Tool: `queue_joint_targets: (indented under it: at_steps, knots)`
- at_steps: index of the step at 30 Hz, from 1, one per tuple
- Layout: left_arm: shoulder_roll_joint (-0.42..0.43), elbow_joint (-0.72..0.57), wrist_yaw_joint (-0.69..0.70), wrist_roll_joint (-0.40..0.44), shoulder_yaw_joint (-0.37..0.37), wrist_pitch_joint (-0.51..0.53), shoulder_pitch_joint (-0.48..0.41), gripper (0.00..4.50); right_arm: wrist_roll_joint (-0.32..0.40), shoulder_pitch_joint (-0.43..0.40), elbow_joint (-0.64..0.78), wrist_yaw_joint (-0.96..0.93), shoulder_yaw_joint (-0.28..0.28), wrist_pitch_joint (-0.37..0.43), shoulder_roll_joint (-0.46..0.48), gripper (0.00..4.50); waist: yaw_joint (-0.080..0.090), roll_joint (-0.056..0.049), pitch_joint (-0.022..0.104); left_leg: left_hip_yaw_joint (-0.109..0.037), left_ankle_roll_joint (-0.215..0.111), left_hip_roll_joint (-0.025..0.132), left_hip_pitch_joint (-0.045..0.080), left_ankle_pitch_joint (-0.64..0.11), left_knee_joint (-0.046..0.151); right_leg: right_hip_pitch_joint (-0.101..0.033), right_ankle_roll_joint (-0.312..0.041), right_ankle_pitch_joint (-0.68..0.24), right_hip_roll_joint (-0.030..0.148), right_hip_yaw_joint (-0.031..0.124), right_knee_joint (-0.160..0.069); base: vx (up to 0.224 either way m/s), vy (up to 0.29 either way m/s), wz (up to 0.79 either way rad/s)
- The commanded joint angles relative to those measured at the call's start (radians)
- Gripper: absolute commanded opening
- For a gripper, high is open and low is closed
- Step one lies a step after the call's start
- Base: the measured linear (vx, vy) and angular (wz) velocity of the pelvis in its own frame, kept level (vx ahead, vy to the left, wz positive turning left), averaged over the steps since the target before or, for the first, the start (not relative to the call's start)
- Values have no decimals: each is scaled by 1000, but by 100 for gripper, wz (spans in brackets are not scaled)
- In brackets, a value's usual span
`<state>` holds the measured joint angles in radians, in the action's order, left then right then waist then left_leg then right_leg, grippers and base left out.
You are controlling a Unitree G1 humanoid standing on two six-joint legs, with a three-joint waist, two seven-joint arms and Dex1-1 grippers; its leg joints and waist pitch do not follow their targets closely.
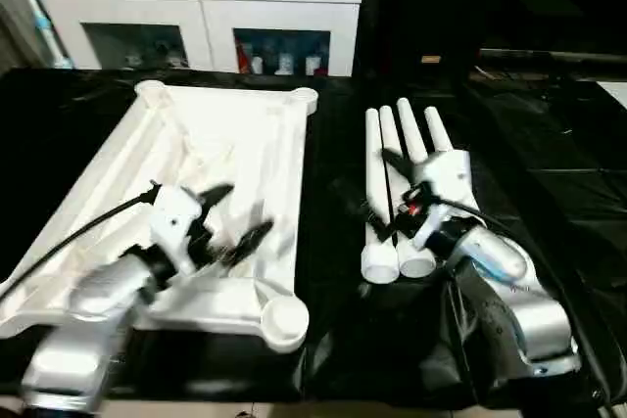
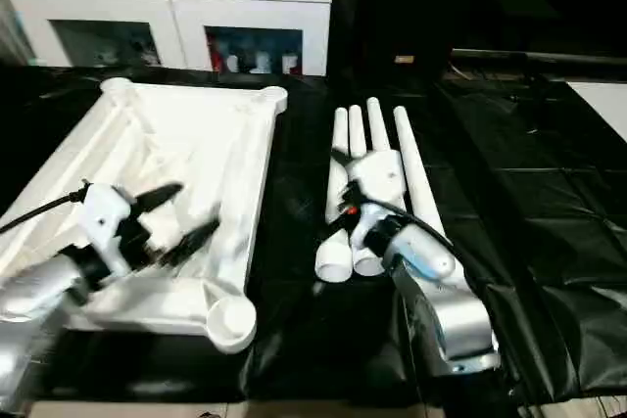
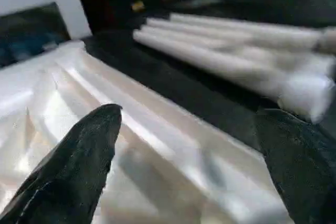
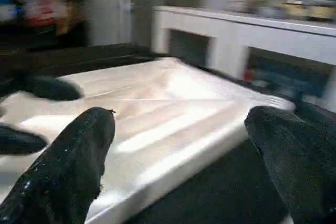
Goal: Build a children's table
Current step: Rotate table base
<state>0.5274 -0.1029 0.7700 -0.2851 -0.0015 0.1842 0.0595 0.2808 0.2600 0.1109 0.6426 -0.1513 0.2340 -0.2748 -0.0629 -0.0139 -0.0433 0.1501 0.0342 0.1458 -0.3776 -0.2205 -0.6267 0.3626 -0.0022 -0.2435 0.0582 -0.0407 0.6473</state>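
White plastic makes up everything we are working with: the tabletop (image 1: pixel 196 193) lies underside up at nine o'clock on the black-covered bench (image 1: pixel 333 340), and the four legs (image 1: pixel 397 183) lie bundled side by side at three o'clock, none fitted yet. Our left gripper (image 1: pixel 235 214) hovers over the tabletop, fingers spread and empty; our right gripper (image 1: pixel 390 201) hangs over the legs, likewise spread. We judge this the very start: picking the first leg. Next we must close on one tube and carry it to a corner socket (image 1: pixel 284 318). A white cabinet (image 1: pixel 206 7) stands at twelve o'clock. Nothing blocks the sockets, though the legs touching each other may hamper a clean pick.
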Motion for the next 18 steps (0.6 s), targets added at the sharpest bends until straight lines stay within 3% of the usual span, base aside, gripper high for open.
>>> queue_joint_targets:
  at_steps: [1,3,5,8,9,11,13,15,18]
  knots:
    - [78,10,98,0,-30,51,-8,450,27,37,-24,111,-2,-4,-51,443,-3,16,34,-31,17,80,21,-295,105,-20,-173,-276,93,57,-97,0,0,0]
    - [153,11,167,24,-55,54,-24,450,33,48,-49,181,-9,-10,-84,443,-13,7,33,-29,9,82,21,-256,108,-14,-169,-288,97,58,-96,0,0,0]
    - [208,-7,216,32,-66,61,-41,450,22,56,-71,224,-21,-21,-112,443,-17,7,32,-30,22,85,21,-278,114,-11,-173,-279,95,55,-95,0,0,0]
    - [292,-43,284,47,-90,89,-73,450,11,60,-89,284,-37,-42,-150,443,-25,9,36,-27,21,86,24,-258,114,-10,-189,-187,92,54,-86,0,0,0]
    - [311,-53,299,53,-96,92,-82,450,13,59,-88,295,-38,-46,-159,443,-29,3,39,-24,14,85,26,-233,110,-9,-199,-139,92,55,-83,0,0,0]
    - [334,-61,314,59,-110,102,-87,450,16,58,-92,312,-41,-59,-173,443,-29,8,41,-23,7,86,23,-212,110,-14,-209,-92,91,54,-80,0,0,0]
    - [347,-46,325,82,-127,87,-79,450,10,56,-90,332,-53,-60,-187,443,-31,23,41,-18,-18,84,20,-166,106,-18,-219,-47,91,53,-76,0,0,0]
    - [352,-37,336,88,-134,86,-69,413,11,49,-84,366,-59,-63,-198,450,-32,12,42,-17,-23,85,22,-161,104,-16,-225,-42,92,52,-76,0,0,0]
    - [358,-38,350,75,-143,110,-52,393,31,36,-70,435,-74,-64,-224,450,-34,13,40,-16,-16,86,24,-191,105,-16,-236,-66,92,52,-77,0,0,0]
